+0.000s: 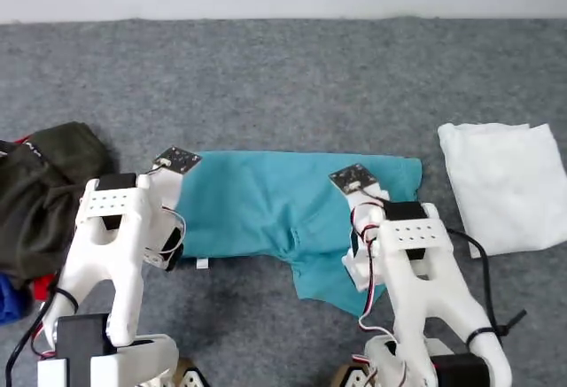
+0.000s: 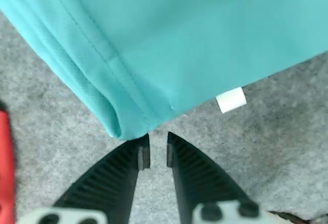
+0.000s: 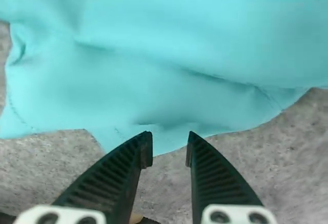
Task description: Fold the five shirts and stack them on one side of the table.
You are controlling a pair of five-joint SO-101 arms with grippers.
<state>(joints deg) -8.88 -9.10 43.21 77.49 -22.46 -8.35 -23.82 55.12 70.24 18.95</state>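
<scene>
Teal shirt (image 1: 283, 214) lay mid table (image 1: 283, 86), bare room behind it, white shirt (image 1: 505, 183) folded at right, dark pile (image 1: 40, 192) cut off at left. Arms (image 1: 115, 236) hid the jaws from above; up close we saw left gripper (image 2: 154, 155) barely parted at the hem corner, right gripper (image 3: 169, 149) wider at the near edge, both empty

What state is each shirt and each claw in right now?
teal shirt: partly folded, one flap rumpled.
white shirt: folded, lying apart.
clothes pile: crumpled, unfolded.
left gripper: slightly open, empty, at the teal shirt's corner.
right gripper: open, empty, at its hem.
</scene>
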